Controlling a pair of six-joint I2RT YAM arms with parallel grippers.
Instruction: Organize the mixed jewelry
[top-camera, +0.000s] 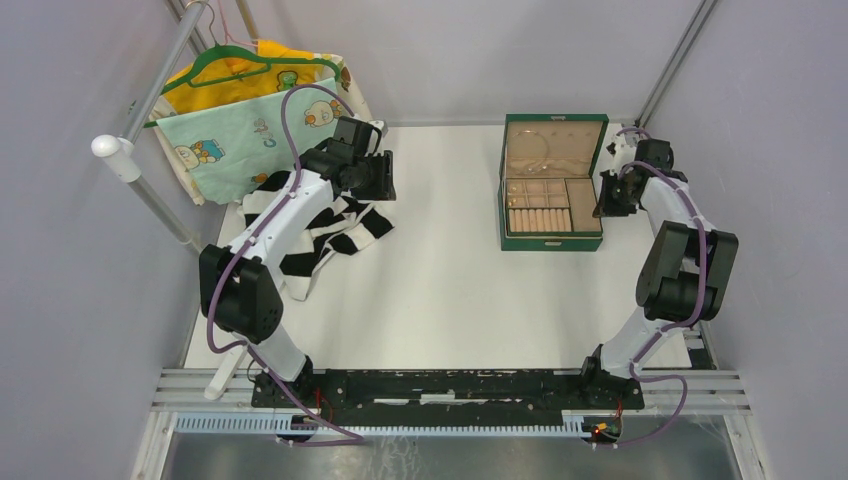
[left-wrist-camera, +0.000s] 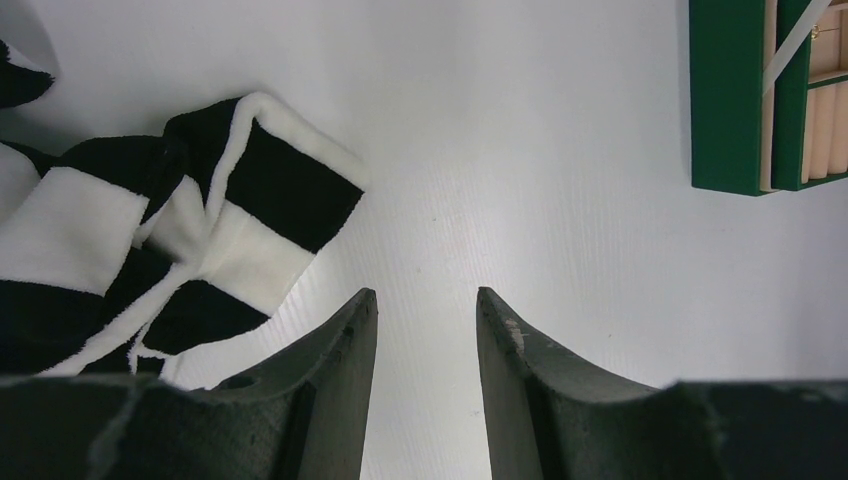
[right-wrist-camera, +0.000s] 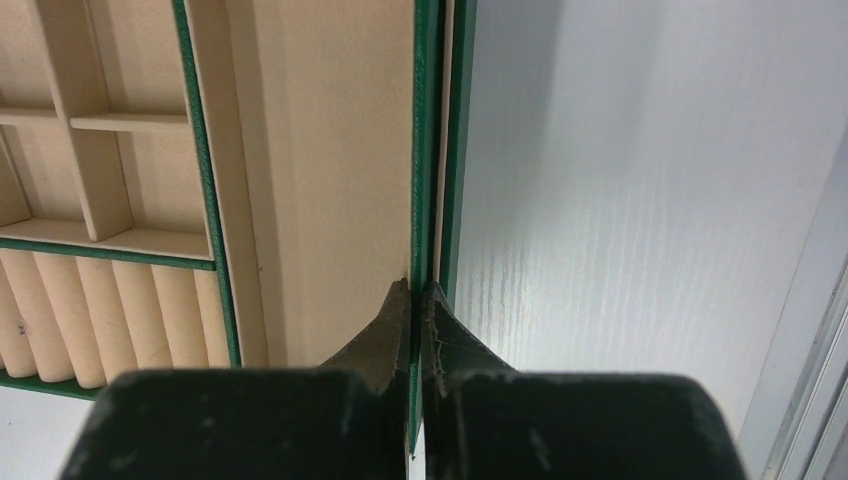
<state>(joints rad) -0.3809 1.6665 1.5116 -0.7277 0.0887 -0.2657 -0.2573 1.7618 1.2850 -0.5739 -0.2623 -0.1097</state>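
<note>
bolted to a black rail (top-camera: 450, 385) at the bottom edge of the top view, both arms are seen reaching up the frame over a white table (top-camera: 440, 290). at upper left the left gripper (top-camera: 383, 176) is held over a striped cloth (top-camera: 335, 225), below clothes (top-camera: 255, 110) hung on a rack. at upper right a green box (top-camera: 553, 243) lies open. the hoop (top-camera: 543, 146) is seen in its upper half, and gold pieces (top-camera: 515, 187) show as specks in the small compartments below, too small to be told apart. the right gripper (top-camera: 607, 200) is set at the box's right side.

from the left wrist, the left gripper (left-wrist-camera: 425, 300) is seen with fingers parted and nothing between them, bare table beneath. the cloth (left-wrist-camera: 200, 220) fills the left of the frame, and a corner of the box (left-wrist-camera: 725, 100) sits at upper right.

from the right wrist, the right gripper (right-wrist-camera: 418, 295) is seen closed, tips pinching the edge of the right wall of the box (right-wrist-camera: 457, 150). ring rolls (right-wrist-camera: 100, 310) are seen at lower left.
</note>
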